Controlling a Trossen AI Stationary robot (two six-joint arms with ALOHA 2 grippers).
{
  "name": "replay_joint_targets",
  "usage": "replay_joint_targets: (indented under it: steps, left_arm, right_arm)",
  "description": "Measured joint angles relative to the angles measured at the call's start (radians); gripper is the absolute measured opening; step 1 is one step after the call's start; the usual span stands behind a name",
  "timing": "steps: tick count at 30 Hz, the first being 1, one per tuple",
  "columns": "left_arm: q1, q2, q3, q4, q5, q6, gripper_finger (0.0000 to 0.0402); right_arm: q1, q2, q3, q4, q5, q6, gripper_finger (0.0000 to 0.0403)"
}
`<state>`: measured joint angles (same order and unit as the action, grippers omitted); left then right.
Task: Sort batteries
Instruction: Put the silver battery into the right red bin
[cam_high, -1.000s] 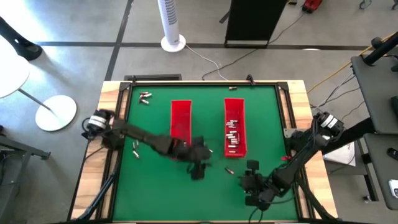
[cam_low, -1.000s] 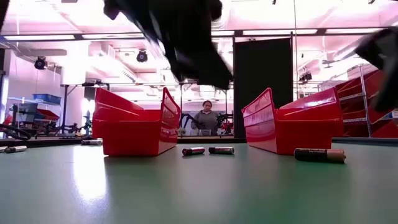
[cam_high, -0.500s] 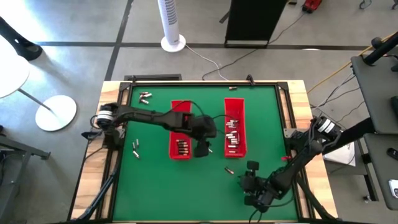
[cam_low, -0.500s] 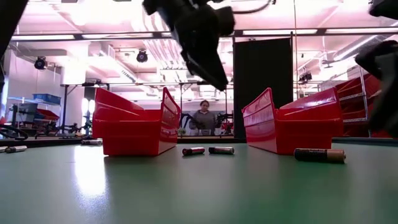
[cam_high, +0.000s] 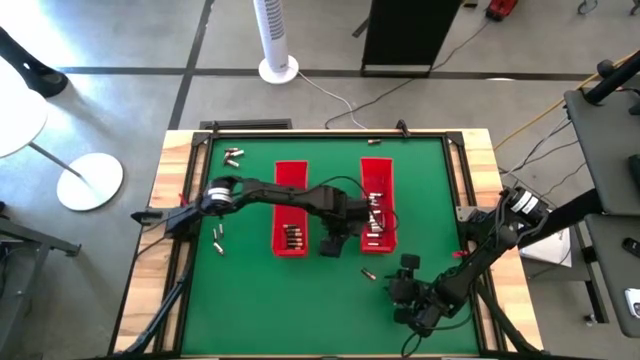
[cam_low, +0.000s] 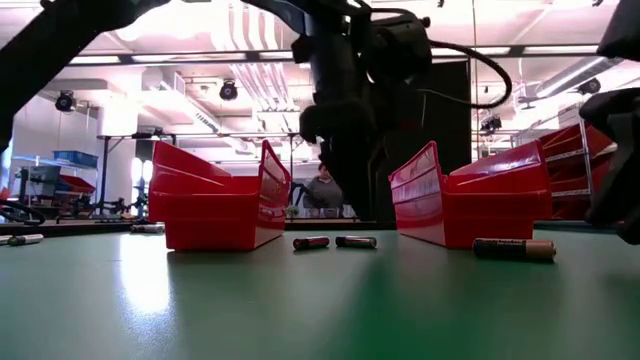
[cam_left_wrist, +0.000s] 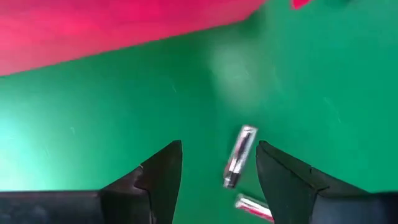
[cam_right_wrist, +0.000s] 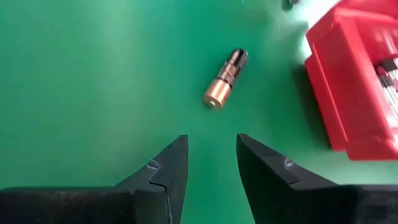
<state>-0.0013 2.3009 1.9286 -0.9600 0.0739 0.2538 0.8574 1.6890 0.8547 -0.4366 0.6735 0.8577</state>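
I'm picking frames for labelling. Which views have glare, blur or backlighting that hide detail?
Low view: bright ceiling lights behind turn the left arm into a dark silhouette, with a sheen on the table. Left wrist view: the red tray is blurred, the batteries soft. Right wrist view: the copper-ended battery is slightly blurred. High view: evenly lit.

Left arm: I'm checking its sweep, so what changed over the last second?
The left end effector moved toward the far side from the near end of the left red plastic tray into the gap beside the right red plastic tray, open and empty. Right end effector, trays and loose batteries stayed put.
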Motion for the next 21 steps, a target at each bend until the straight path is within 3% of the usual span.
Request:
replay_joint_targets:
  steps: [4,21]
  left_arm:
    - [-0.002,0.032,0.019,-0.005,0.001,0.016,0.0179]
    - [-0.009,0.046,-0.045,0.011,-0.020,0.018,0.0080]
  right_arm:
    - [0.000,0.000,-0.009,0.000,0.000,0.007,0.0122]
    - [0.000,0.000,-0.013,-0.002,0.000,0.015,0.0080]
